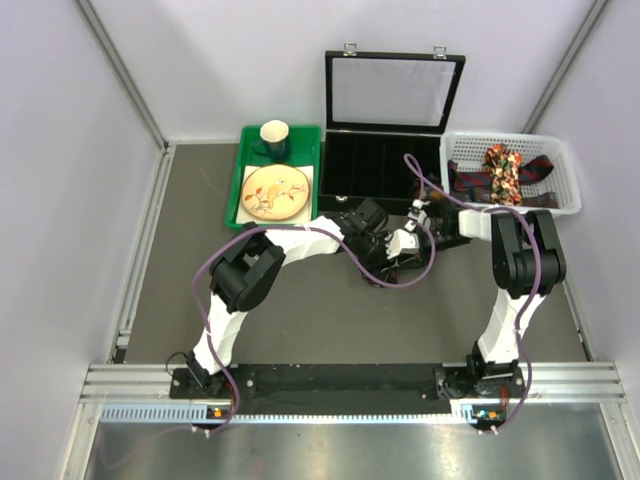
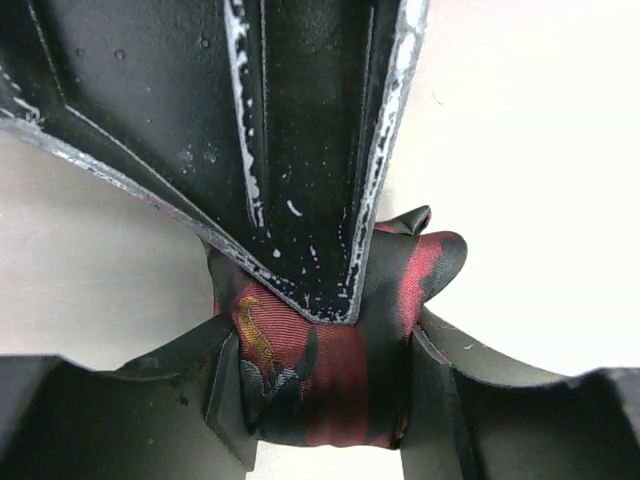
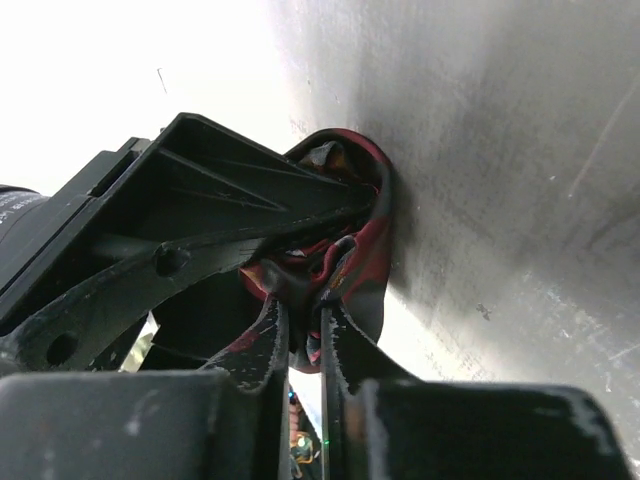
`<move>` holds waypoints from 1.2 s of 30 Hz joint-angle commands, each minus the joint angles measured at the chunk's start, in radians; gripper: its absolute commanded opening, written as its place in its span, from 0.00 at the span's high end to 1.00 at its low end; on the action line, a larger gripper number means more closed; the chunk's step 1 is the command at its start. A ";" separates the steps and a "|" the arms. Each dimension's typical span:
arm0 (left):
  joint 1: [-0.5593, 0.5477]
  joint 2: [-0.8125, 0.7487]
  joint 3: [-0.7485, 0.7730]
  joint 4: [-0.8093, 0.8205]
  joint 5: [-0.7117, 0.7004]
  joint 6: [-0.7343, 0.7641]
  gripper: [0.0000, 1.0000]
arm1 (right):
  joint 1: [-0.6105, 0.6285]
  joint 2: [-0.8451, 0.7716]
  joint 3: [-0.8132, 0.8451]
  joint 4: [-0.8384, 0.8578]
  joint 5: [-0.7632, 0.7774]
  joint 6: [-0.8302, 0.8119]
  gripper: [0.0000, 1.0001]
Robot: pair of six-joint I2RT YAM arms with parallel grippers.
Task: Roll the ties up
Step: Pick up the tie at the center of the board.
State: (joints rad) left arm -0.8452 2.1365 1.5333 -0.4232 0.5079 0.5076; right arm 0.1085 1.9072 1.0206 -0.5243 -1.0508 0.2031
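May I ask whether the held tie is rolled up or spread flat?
Rolled up: the tie sits as a compact bundle in the left hand.

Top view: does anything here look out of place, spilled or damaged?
Nothing is spilled or broken. Only the ties in the white basket lie in a loose heap, and the left wrist view shows white scuffs along the edges of the right gripper, which pinches the rolled tie.
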 commanded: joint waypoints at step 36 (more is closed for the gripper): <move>0.465 -0.558 -0.193 -0.287 0.484 -0.230 0.01 | -0.041 -0.355 0.586 -0.477 0.437 -0.664 1.00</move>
State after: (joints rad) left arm -0.4709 1.5791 1.3579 -0.6601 0.7422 0.3416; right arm 0.0746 1.5967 1.3373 -0.8951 -0.7475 -0.1814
